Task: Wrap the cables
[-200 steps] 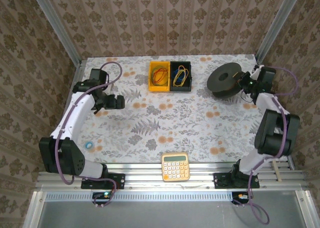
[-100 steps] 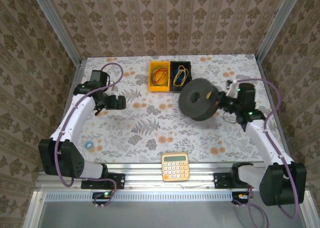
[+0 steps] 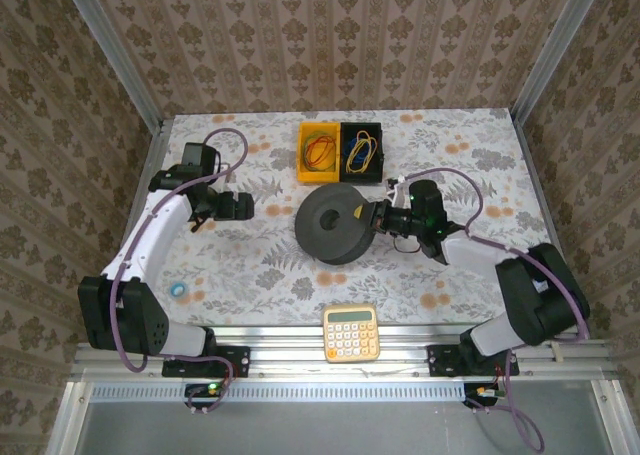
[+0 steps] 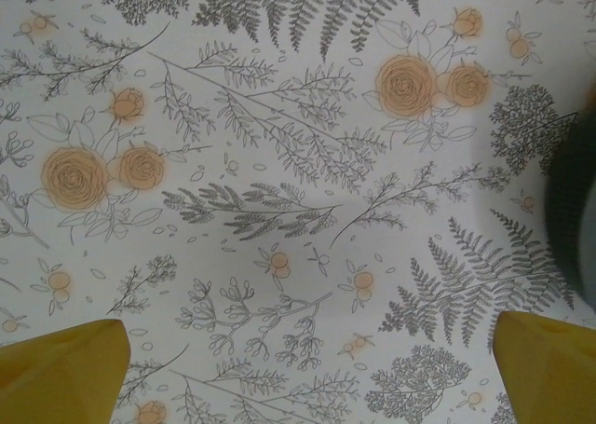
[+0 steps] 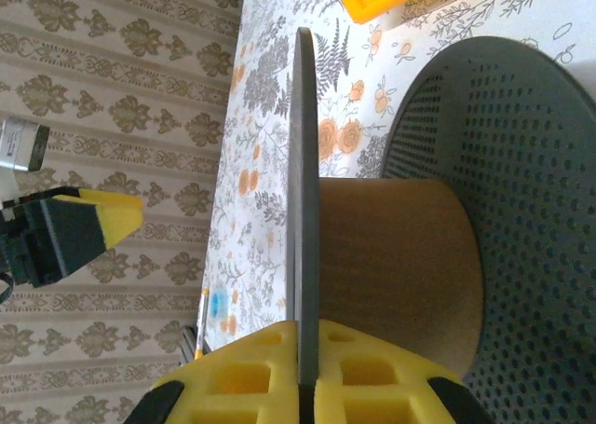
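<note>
on the floral table [image 3: 270,265], the right pincer [image 3: 377,215] pinches the rim of a tilted black spool [image 3: 328,230], left pincer [image 3: 243,206] spread.

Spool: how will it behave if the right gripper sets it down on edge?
The spool is likely stiff: its thin flange looks straight though the right gripper pinches only its edge. Probably light: cardboard-looking core, perforated flanges. Round rims suggest it would roll.

nothing legible in any view. calculator [image 3: 351,333] has keys and a display, but the markings are too small to read.
</note>
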Controlling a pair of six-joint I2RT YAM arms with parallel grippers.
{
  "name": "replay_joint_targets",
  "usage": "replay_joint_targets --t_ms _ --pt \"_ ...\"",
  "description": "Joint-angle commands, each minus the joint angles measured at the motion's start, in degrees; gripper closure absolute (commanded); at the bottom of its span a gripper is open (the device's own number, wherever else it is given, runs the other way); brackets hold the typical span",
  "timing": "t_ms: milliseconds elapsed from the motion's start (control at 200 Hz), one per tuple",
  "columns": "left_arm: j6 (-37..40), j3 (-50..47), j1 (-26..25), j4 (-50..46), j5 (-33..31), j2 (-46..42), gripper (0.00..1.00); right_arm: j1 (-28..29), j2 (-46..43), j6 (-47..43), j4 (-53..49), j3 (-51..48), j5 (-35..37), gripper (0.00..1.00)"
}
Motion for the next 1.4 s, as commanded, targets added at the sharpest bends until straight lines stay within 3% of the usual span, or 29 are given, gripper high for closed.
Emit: replay_joint_targets --t_ms 0,120,415,695,820,960,1115,1190,1300,1395 --pt "0.66 -1.01 0.93 1.08 2.28 0.00 0.00 0.16 5.77 1.57 8.03 -2.79 1.02 1.00" --pt "1.31 -0.77 1.64 1.06 3.41 1.04 0.00 0.20 9.60 2.05 9.78 -3.95 1.52 1.00" --pt "3.40 0.53 4.06 -0.68 5.38 2.82 0.00 -0.40 13.03 -2.65 0.78 -1.93 1.01 1.00" --pt "3.23 0.47 4.54 -2.91 2.98 2.78 0.00 -3.45 9.17 -6.40 -4.59 -4.67 2.06 1.00" --pt "2.25 -0.47 4.19 -0.04 3.33 2.30 0.00 -4.19 9.07 -10.59 -10.00 -2.72 1.58 0.56" --pt "1.49 0.38 2.65 0.16 2.32 2.73 0.00 -5.05 3.20 -15.89 -21.41 -0.37 3.77 0.33" --pt "1.65 2.76 1.13 -1.52 1.67 3.59 0.00 -5.34 -5.81 -27.07 -44.14 11.44 11.08 0.15" --pt "2.43 4.07 0.91 -2.54 1.32 4.28 0.00 -5.46 -8.45 -29.84 -50.86 18.11 14.47 0.01" --pt "3.91 5.42 0.89 -4.07 0.69 5.58 0.00 -5.33 -7.85 -29.81 -53.42 25.96 15.43 0.00" --pt "4.96 5.98 0.89 -4.19 0.63 6.55 0.00 -4.78 -3.89 -27.16 -49.15 30.25 14.55 0.00"
